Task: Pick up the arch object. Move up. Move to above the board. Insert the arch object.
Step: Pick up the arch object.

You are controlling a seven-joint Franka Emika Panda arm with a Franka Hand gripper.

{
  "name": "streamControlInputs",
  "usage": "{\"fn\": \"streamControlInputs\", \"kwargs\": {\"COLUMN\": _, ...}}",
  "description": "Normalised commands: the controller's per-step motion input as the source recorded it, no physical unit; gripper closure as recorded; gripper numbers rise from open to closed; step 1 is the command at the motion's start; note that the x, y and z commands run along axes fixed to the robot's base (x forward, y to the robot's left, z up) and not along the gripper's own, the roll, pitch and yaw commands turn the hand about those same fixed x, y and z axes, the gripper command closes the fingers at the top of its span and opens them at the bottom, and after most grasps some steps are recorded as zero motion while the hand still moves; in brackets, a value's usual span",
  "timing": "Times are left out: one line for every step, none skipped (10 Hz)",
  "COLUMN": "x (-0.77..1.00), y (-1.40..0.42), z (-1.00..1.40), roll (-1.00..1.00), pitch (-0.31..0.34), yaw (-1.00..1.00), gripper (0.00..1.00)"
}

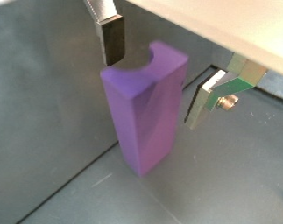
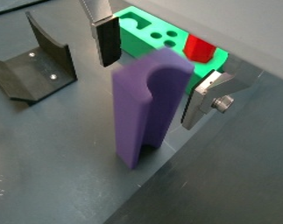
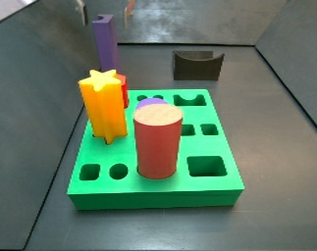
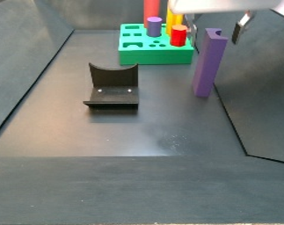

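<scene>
Standing upright on the dark grey floor just beneath my claw (image 2: 155, 77), the arch object (image 2: 146, 107) is a tall slim purple block with its notch running along one side and its curved cut facing up. My fingers (image 1: 110, 39) are spread to either side of its top, one dark pad close by one face and the silver plate of the other finger (image 2: 206, 98) a little off the opposite face, so the claw is released and grips nothing. In a side view the arch object (image 4: 207, 61) stands alone, clear of the fixture (image 4: 111, 86), which sits nearer the middle of the floor. Farther off lies the board (image 4: 151, 49), a thick bright green slab with cut-out holes. On it I can see a red cylinder (image 3: 158, 143), a yellow star-shaped post (image 3: 103, 103) and a small lilac round peg (image 3: 150, 102), with the arch object (image 3: 104, 44) just behind the board's far edge.
</scene>
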Motion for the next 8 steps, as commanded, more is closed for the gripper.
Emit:
{"fn": "streamControlInputs", "kwargs": {"x": 0.12, "y": -0.07, "z": -0.35, "roll": 0.08, "pitch": 0.059, "yaw": -0.17, "gripper": 0.00}}
{"fn": "streamControlInputs", "kwargs": {"x": 0.00, "y": 0.00, "z": -0.15, "roll": 0.09, "pitch": 0.034, "yaw": 0.00, "gripper": 0.00}}
{"fn": "streamControlInputs", "kwargs": {"x": 0.00, "y": 0.00, "z": 0.00, "roll": 0.00, "pitch": 0.000, "yaw": 0.00, "gripper": 0.00}}
{"fn": "streamControlInputs", "kwargs": {"x": 0.00, "y": 0.00, "z": 0.00, "roll": 0.00, "pitch": 0.000, "yaw": 0.00, "gripper": 1.00}}
{"fn": "streamControlInputs", "kwargs": {"x": 0.00, "y": 0.00, "z": 0.00, "roll": 0.00, "pitch": 0.000, "yaw": 0.00, "gripper": 1.00}}
{"fn": "streamControlInputs", "kwargs": {"x": 0.00, "y": 0.00, "z": 0.00, "roll": 0.00, "pitch": 0.000, "yaw": 0.00, "gripper": 1.00}}
{"fn": "streamControlInputs", "kwargs": {"x": 0.00, "y": 0.00, "z": 0.00, "roll": 0.00, "pitch": 0.000, "yaw": 0.00, "gripper": 1.00}}
{"fn": "streamControlInputs", "kwargs": {"x": 0.00, "y": 0.00, "z": 0.00, "roll": 0.00, "pitch": 0.000, "yaw": 0.00, "gripper": 1.00}}
